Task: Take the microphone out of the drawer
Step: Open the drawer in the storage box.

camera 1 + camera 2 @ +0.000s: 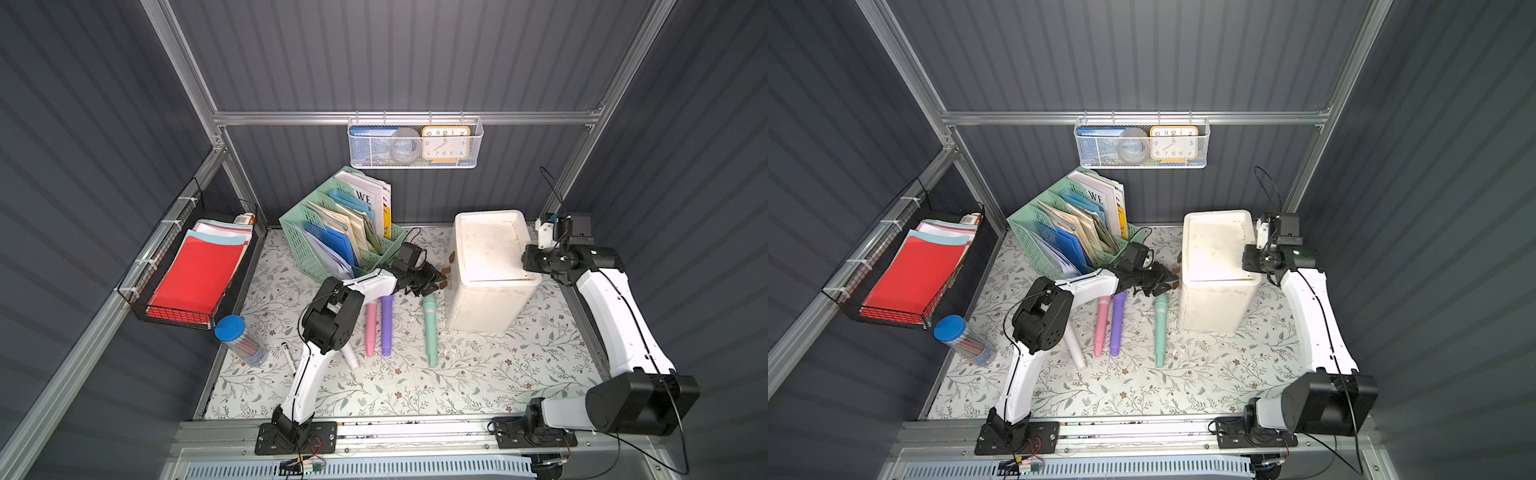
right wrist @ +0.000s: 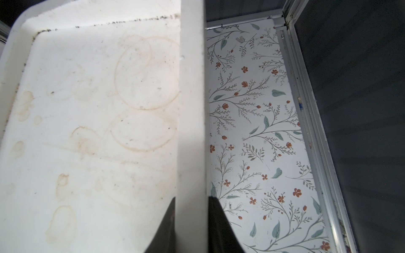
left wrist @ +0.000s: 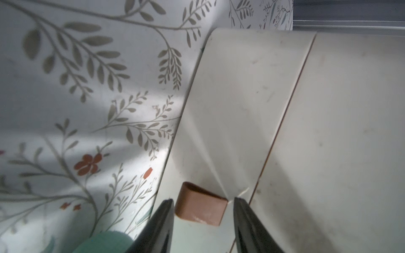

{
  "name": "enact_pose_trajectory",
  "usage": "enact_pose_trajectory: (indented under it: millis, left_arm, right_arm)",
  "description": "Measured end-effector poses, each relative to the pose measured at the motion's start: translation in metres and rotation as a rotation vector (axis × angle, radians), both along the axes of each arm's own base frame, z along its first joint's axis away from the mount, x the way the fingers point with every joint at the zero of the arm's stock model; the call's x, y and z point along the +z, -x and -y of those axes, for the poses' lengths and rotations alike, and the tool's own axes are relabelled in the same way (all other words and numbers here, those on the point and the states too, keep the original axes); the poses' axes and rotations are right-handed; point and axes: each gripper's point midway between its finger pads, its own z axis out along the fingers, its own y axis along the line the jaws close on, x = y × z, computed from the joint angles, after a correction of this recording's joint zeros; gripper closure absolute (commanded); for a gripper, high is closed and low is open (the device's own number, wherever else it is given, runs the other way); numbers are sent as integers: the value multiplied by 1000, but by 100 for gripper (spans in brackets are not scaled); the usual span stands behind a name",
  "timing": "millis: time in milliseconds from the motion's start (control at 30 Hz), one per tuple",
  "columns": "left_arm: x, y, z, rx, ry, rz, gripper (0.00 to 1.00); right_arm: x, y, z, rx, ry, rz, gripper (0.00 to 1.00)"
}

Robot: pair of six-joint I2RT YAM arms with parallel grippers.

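Left claw (image 3: 202, 200) stands parted around the brown handle (image 3: 200, 207) of the shut white drawer unit (image 1: 490, 266), centre-right; right claw (image 2: 191, 198) clamps its rim (image 2: 192, 109). The teal microphone (image 1: 430, 328) lies just left of the unit on open worktop (image 1: 457, 382).

**Two overhead eyes, two close wrist cameras**

Both top views look steeply down from above the front rail (image 1: 415, 428) onto the whole floral tabletop (image 1: 478, 374), with the white drawer unit (image 1: 490, 266) right of centre in each frame. The left wrist camera sits close to the unit's front, looking along black fingers (image 3: 162, 225) at a brown handle (image 3: 200, 207). The right wrist camera looks closely across the unit's stained top (image 2: 87, 109). All four views share the drawer unit.
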Motion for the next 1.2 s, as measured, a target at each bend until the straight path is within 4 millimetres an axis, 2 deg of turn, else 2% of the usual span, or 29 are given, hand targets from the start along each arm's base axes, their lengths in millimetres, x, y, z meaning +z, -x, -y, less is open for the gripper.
enact_pose_trajectory:
  millis: [300,533,867,967,1200]
  left_arm:
    - [-8,-5,0,37,10,-22,53]
    - [-13,0,2,41,61,-48,54]
    - [-9,9,4,59,121,-92,59]
    - [-8,9,5,65,133,-104,67]
    - [-1,8,9,70,167,-109,99]
  right_arm:
    - [-3,-3,-2,35,-2,-37,99]
    - [-3,-3,-2,35,-2,-41,98]
    - [-3,-3,-2,34,-3,-46,98]
    - [-3,-3,-2,34,-4,-46,98]
    - [-3,-3,-2,33,-4,-46,98]
